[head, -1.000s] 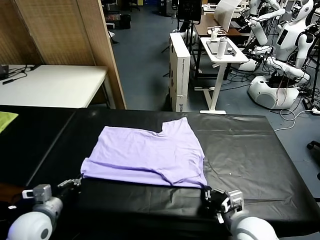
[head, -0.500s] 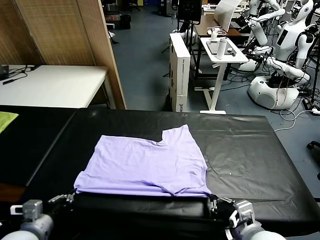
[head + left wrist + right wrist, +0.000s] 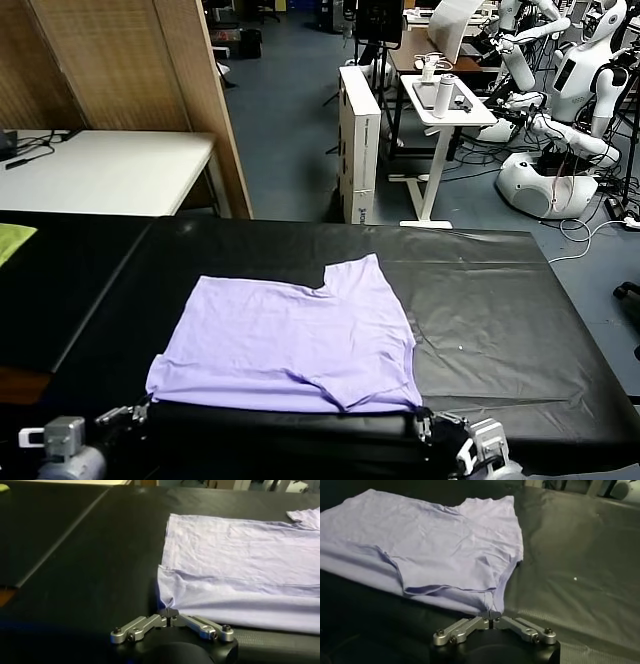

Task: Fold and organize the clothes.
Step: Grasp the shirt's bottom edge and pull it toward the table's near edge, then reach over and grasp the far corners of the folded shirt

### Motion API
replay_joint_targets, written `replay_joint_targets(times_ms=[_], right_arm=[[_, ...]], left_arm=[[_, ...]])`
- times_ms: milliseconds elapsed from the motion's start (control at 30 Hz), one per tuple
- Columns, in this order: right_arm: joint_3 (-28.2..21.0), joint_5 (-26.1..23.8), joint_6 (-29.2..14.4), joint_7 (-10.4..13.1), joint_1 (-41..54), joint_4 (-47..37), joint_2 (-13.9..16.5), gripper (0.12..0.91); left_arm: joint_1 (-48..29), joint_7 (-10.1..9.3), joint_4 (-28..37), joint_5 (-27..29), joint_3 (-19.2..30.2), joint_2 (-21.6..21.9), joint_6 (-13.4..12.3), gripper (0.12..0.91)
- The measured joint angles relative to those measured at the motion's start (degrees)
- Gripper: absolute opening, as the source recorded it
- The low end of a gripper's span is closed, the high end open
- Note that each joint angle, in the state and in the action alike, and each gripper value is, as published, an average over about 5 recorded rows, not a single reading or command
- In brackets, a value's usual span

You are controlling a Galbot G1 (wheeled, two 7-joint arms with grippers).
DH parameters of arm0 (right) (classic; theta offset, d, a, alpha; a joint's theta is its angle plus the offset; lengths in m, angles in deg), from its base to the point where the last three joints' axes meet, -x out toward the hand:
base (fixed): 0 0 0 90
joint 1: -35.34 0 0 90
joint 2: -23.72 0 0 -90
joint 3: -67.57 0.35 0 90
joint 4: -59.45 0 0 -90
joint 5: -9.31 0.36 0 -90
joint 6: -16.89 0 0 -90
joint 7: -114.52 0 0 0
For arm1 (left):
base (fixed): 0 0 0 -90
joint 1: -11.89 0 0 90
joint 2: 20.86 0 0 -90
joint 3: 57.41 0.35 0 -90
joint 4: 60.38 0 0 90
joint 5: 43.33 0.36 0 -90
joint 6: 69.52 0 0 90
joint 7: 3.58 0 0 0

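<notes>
Even overhead room light keeps the head view bright and sharp, while both wrist views are dimmer, with a soft sheen on the black bench (image 3: 580, 555) beyond each claw.

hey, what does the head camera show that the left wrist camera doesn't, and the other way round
Only the head view: the whole T-shirt, the right gripper at its near right corner, the white table and the other robots behind. Only the left wrist view: the left gripper close up, its fingers together on the shirt's near left corner. Both: the lavender shirt lying on the black table.
</notes>
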Motion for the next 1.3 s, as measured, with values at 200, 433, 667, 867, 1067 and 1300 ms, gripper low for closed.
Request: replay_joint_targets(times_ms=[200,433,667,867,1067,1300], right_arm=[[1.88,3.70,0.00,-1.04,2.86,0.28,-0.53,0.900],[-0.87,7.31,0.00,-1.59,16.24,-5.38,-0.83,0.907],[-6.36,10.10,-0.01,-1.68,32.47,-16.65,-2.87,0.907],[-9.92,10.64,-0.01,-1.81,43.78,-26.15,-5.09,0.907],[-12.37,9.78,-0.01,-1.89,50.70,-34.66,-8.35,0.907],[-13.88,8.32,0.00,-2.59,54.77,-41.83,-11.69,0.907]], left_arm=[[-1.14,-1.12,-1.09,-1.05,-0.31,-0.80,1.09,0.876],[-6.07,3.98,0.48,-0.76,-0.03,1.15,1.83,0.907],[-17.04,1.72,5.01,-7.73,1.86,3.93,6.01,0.907],[-27.77,2.64,12.29,-11.18,4.58,6.49,6.39,0.907],[-38.37,6.04,21.13,-7.69,9.69,8.98,5.71,0.907],[-50.04,6.80,30.61,-5.14,17.76,9.08,5.68,0.907]])
